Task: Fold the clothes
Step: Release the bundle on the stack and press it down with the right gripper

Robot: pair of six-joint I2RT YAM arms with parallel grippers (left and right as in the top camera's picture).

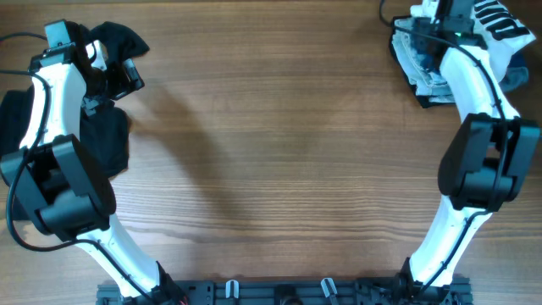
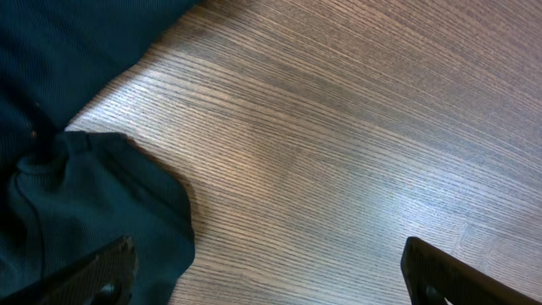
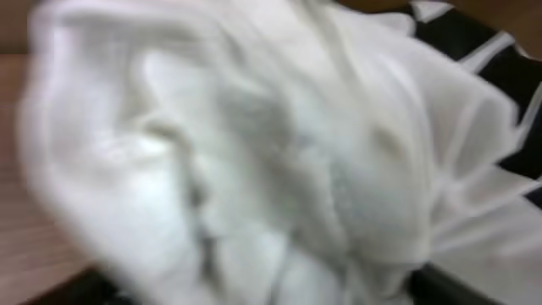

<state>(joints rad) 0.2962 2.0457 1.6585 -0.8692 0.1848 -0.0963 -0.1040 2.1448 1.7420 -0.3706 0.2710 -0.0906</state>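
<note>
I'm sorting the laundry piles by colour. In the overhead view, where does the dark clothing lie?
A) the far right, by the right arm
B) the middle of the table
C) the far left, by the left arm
C: the dark clothing lies at the left edge of the table by the left arm; the pile by the right arm is blue denim with a white, striped piece on top.

The left arm [image 1: 41, 102] and right arm [image 1: 468, 74] are built alike, with smooth white tube links joined by bulky black joint housings [image 1: 487, 165]. Thin black cables [image 1: 19, 238] run alongside them. The left pincer [image 2: 269, 273] has matte black fingers [image 2: 453, 275].
</note>
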